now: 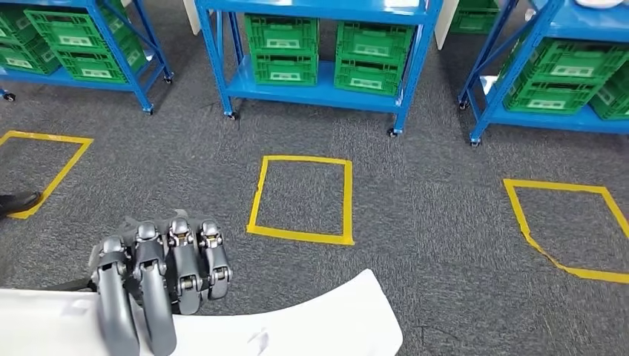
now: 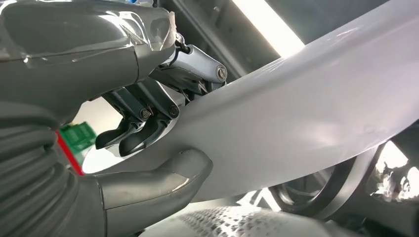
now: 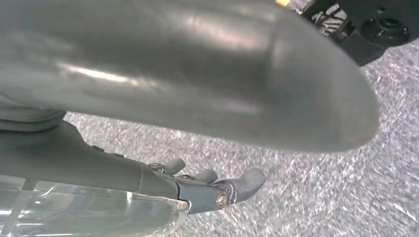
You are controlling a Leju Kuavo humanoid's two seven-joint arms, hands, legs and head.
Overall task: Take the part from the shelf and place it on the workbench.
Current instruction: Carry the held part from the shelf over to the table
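Note:
The part is a wide, flat white panel (image 1: 311, 322) with a curved edge, lying across the bottom of the head view. My left hand (image 1: 159, 278) grips it near its left end, with dark fingers folded over the top face. In the left wrist view the fingers (image 2: 143, 126) press on one side of the white panel (image 2: 306, 108) and the grey thumb (image 2: 163, 180) on the other. My right hand (image 3: 207, 185) hangs above the grey carpet with its fingers spread and nothing in it.
Three blue wheeled shelves (image 1: 319, 93) holding green crates (image 1: 282, 48) stand along the far side. Yellow tape squares (image 1: 300, 199) mark the grey carpet, with others at left and right. A dark shoe (image 1: 18, 202) shows at the left edge.

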